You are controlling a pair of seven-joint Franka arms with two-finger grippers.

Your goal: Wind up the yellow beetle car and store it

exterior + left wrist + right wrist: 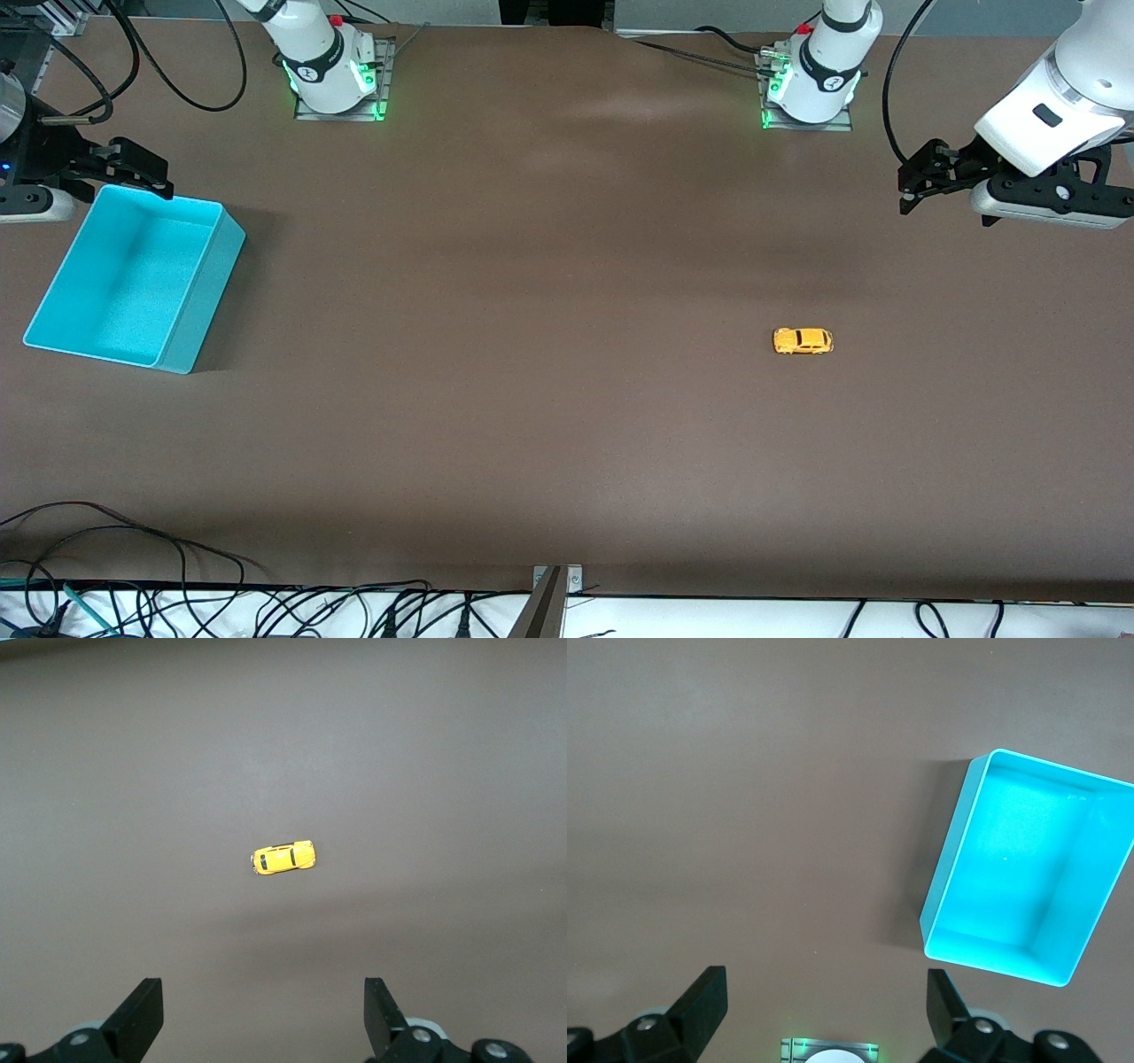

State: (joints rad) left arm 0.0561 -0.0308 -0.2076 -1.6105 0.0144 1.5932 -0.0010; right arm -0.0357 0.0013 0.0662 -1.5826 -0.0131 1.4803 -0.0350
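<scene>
Both grippers hang spread and empty, so we should bring the left gripper (912, 186) down squarely over the yellow beetle car (803, 341) standing alone toward the left arm's end of the table (567, 443), pinching its sides, while the right gripper (133, 168) waits over the turquoise bin (202, 301).

High front camera faces both robots; wrist cameras look down.

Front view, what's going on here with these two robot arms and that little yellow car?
Nothing is being handled yet. The yellow beetle car sits alone on the brown table, toward the left arm's end. The left claw hangs open above the table at that end, its wrist camera looking down on the car. The right claw hangs open over the rim of the empty turquoise bin at the right arm's end.
</scene>
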